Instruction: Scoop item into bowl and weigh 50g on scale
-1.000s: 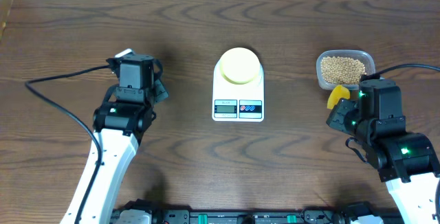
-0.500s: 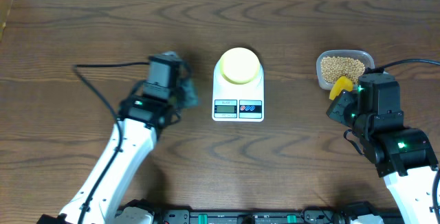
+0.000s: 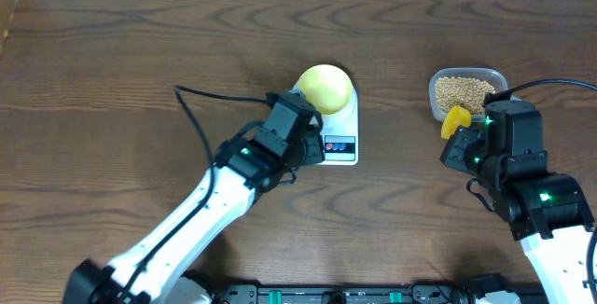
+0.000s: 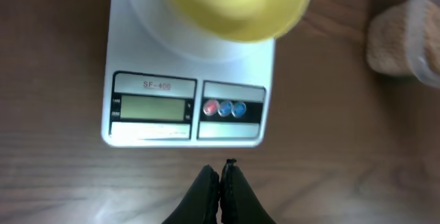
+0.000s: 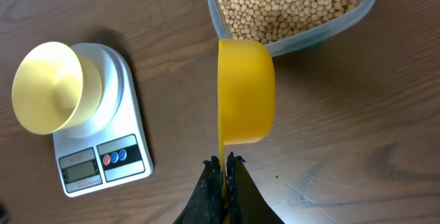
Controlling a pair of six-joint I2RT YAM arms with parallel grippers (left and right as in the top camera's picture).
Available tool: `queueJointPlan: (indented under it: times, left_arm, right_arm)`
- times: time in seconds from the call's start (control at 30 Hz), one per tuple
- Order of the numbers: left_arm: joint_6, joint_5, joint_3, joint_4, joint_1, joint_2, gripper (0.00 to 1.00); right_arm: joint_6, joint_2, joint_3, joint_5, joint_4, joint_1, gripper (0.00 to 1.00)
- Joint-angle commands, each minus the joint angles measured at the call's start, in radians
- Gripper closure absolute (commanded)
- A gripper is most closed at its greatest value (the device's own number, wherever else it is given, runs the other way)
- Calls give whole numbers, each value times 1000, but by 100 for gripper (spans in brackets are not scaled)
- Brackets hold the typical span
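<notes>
Left gripper [image 4: 221, 176] swung right to scale [image 4: 189, 124] near edge, jaws together, empty. Right gripper [image 5: 224, 165] clamped on scoop [image 5: 246, 90] handle, scoop just near of beans [image 5: 289, 7].

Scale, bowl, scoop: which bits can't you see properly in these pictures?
Scale display: overhead, left arm covers it; left wrist, no digits readable.
Bowl: left wrist, top edge cuts it off.
Tub: left wrist, blurred, cut by right edge.
Scoop inside: right wrist, turned away; overhead, right arm hides part.
</notes>
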Motion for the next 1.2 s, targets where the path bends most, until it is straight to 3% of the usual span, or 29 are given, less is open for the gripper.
queueJointPlan:
  times: [0.0, 0.33, 0.57, 1.17]
  left_arm:
    - [-79, -19, 9, 49, -6, 109, 92]
    - [-74, -5, 9, 230, -7, 320, 93]
    - [-74, -5, 9, 287, -7, 360, 93]
    - [-74, 11, 9, 273, -34, 382, 93]
  right_arm:
    - [-26, -3, 19, -2, 1, -6, 99]
    - [-26, -3, 19, 3, 7, -6, 99]
    - [-26, -3, 19, 3, 8, -6, 99]
    - [-26, -3, 19, 21, 6, -6, 99]
